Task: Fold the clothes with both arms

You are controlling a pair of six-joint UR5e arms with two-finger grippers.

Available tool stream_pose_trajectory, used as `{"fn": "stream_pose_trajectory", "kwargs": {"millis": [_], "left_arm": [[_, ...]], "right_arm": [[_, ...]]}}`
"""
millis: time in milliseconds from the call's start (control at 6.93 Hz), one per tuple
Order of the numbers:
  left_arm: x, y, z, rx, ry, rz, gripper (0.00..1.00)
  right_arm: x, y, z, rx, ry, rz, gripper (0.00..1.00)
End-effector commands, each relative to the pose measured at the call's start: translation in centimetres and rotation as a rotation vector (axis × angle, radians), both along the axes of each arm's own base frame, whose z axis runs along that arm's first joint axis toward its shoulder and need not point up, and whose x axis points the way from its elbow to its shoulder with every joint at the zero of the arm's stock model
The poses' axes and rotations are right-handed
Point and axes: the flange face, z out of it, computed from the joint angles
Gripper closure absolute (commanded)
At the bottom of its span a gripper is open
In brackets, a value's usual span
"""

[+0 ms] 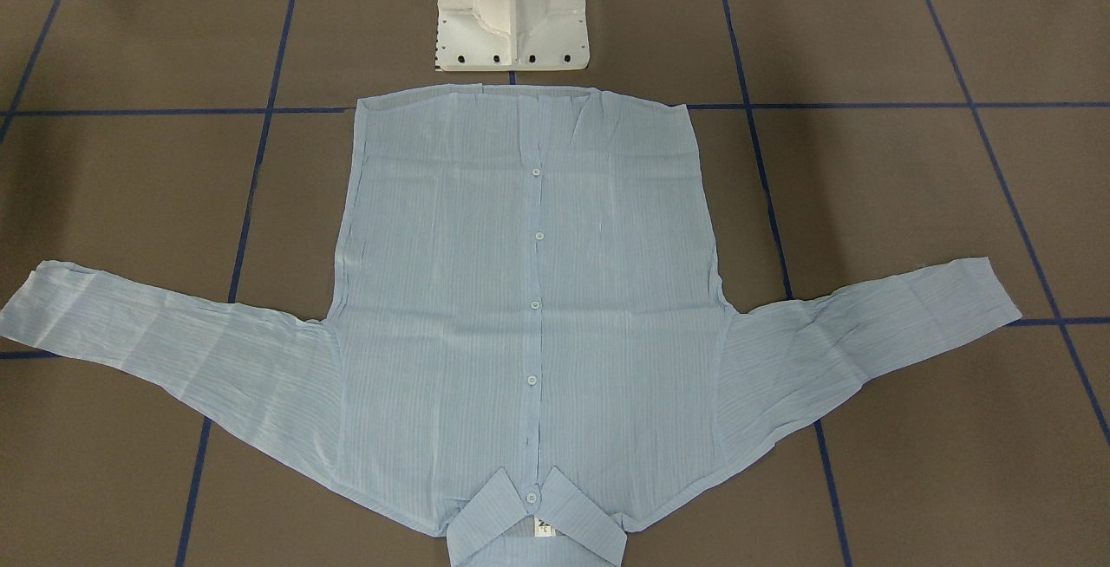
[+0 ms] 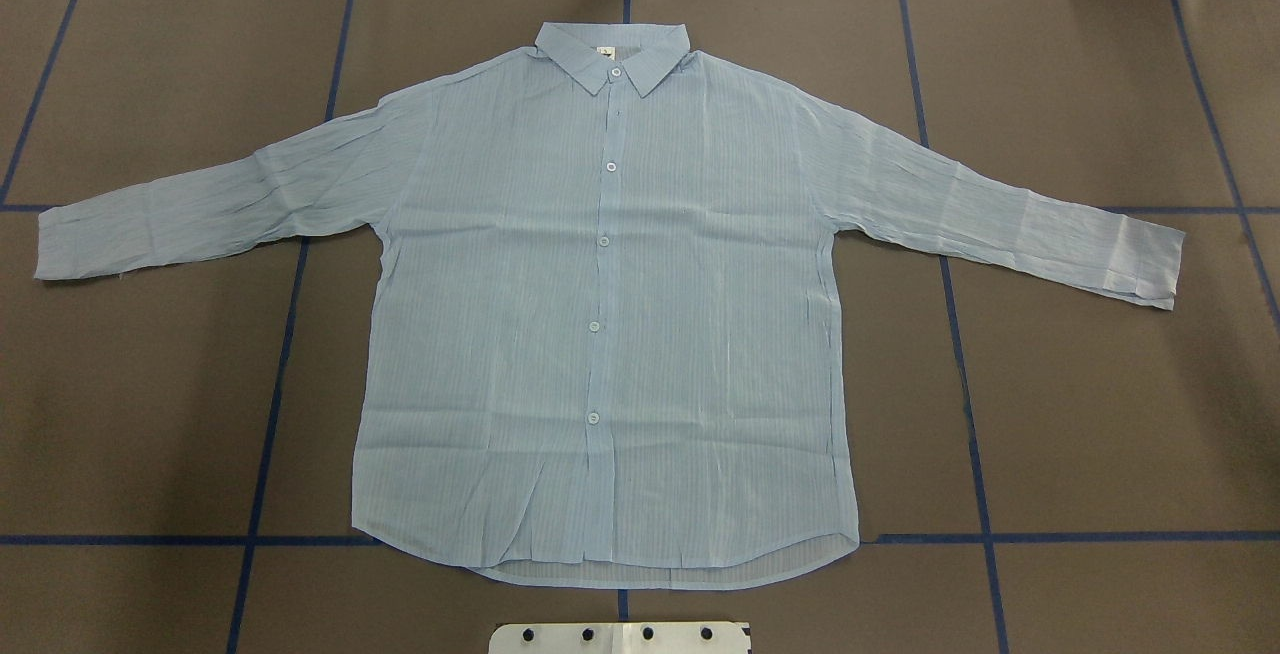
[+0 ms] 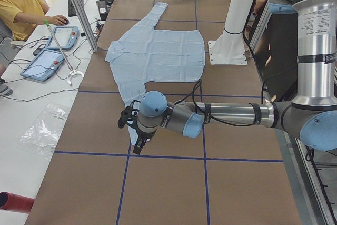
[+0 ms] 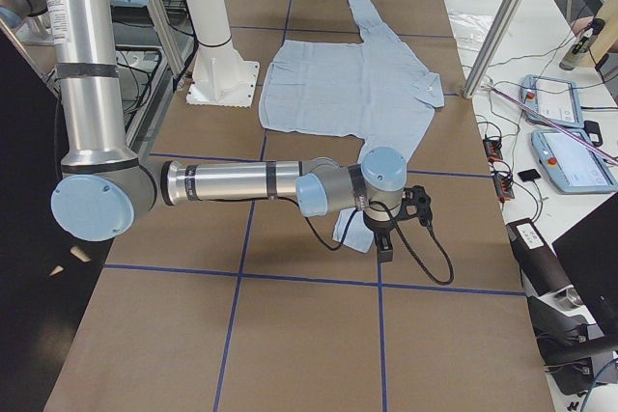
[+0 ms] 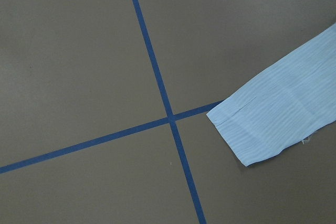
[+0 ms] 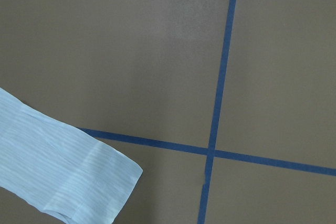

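The light blue striped shirt (image 2: 600, 314) lies flat and buttoned on the brown table, front up. Its collar (image 2: 612, 54) points away from the robot and both sleeves are spread out sideways. My left gripper (image 3: 138, 142) hangs over the end of the near sleeve in the exterior left view. The left wrist view shows only that cuff (image 5: 273, 124). My right gripper (image 4: 384, 241) hangs over the other sleeve's end, whose cuff (image 6: 68, 182) fills a corner of the right wrist view. Both grippers show only in the side views, so I cannot tell whether either is open or shut.
The white pedestal base (image 1: 512, 12) stands just behind the shirt's hem. Blue tape lines (image 2: 280, 354) cross the table. A person in a yellow top (image 3: 18, 3) sits beside tablets (image 3: 45, 64) past the far edge. A metal post (image 4: 502, 16) rises near the collar.
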Motion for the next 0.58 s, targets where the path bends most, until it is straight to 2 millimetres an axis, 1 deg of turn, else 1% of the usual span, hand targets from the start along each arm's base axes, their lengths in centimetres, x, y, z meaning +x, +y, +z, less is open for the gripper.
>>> {"fn": "stream_pose_trajectory", "kwargs": {"millis": [0, 144, 289, 433], "left_arm": [[0.48, 0.05, 0.35, 0.016, 0.002, 0.008, 0.00], [1.23, -0.20, 0.20, 0.024, -0.003, 0.023, 0.00], [1.24, -0.03, -0.01, 0.032, -0.003, 0.027, 0.00], [1.27, 0.13, 0.24, 0.022, 0.003, 0.023, 0.00]], "right_arm": [[0.00, 0.72, -1.02, -0.012, 0.006, 0.000, 0.00], [-0.27, 0.69, -1.20, -0.027, 0.003, -0.005, 0.00], [-0.29, 0.85, -1.64, -0.029, -0.003, 0.002, 0.00], [-0.53, 0.83, -1.44, -0.034, -0.003, -0.001, 0.00]]}}
